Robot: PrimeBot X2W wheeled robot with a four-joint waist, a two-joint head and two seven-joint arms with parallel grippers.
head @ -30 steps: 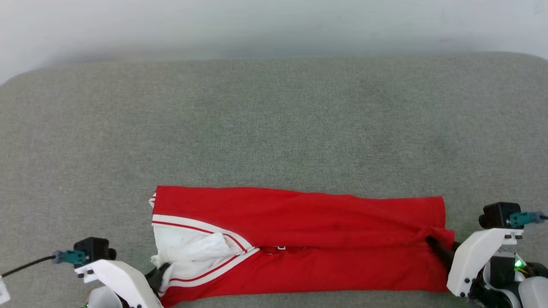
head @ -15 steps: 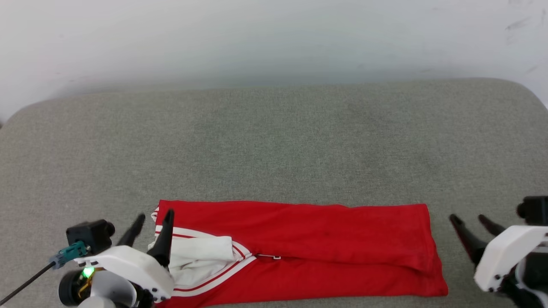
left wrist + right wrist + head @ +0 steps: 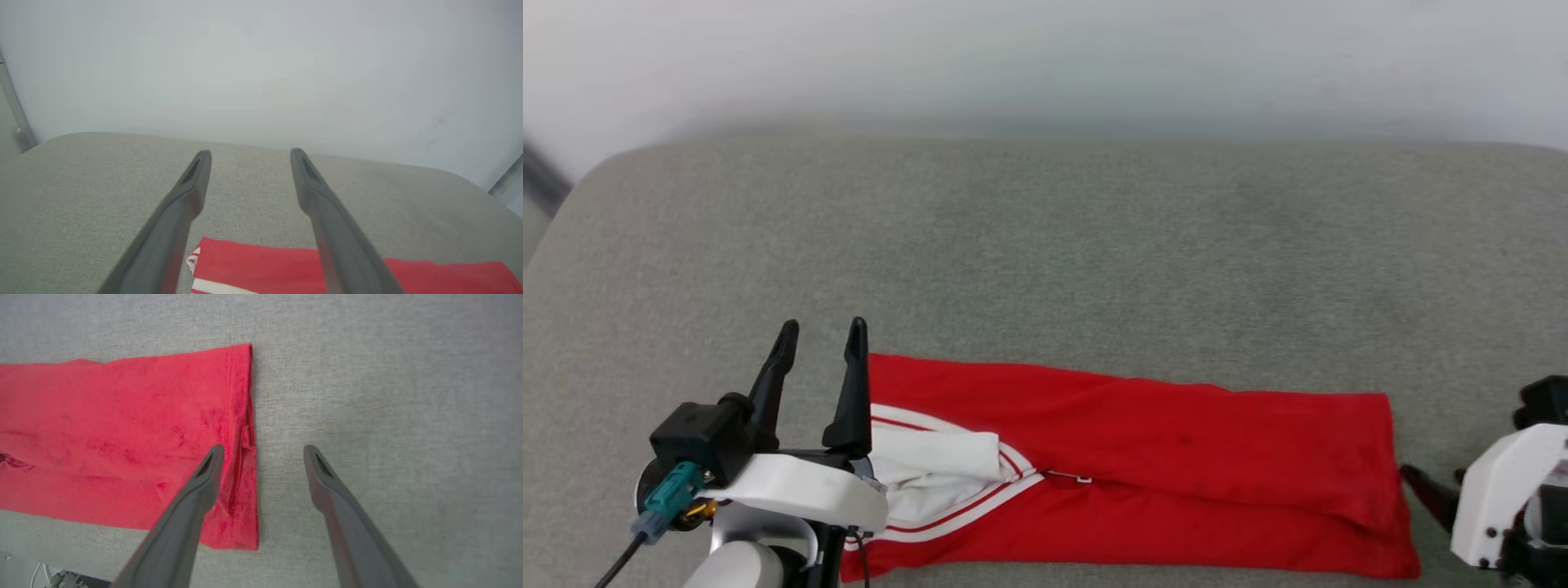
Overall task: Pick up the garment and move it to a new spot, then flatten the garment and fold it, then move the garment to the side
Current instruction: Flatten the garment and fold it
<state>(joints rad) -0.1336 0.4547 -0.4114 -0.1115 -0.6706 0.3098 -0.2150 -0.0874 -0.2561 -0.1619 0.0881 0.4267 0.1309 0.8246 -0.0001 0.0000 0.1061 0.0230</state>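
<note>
The garment [image 3: 1143, 457] lies folded lengthwise into a long red strip near the front edge of the grey surface, with a white sleeve and striped trim at its left end. My left gripper [image 3: 821, 331] stands open over that left end, fingers pointing away, nothing between them. In the left wrist view the left gripper [image 3: 250, 153] hovers above the garment's [image 3: 261, 265] corner. My right gripper [image 3: 1433, 475] is open just off the garment's right end. The right wrist view shows the right gripper [image 3: 264, 449] straddling the hem edge of the garment [image 3: 122, 428], holding nothing.
The grey fabric-covered surface [image 3: 1045, 245] stretches wide behind the garment, with rounded far corners. A pale wall [image 3: 1045, 57] rises right behind it. Cables and a connector [image 3: 666, 498] hang from my left wrist.
Both grippers have opened and let go of the garment's ends. The left gripper has risen and now points away over the left end. The head camera has shifted.
</note>
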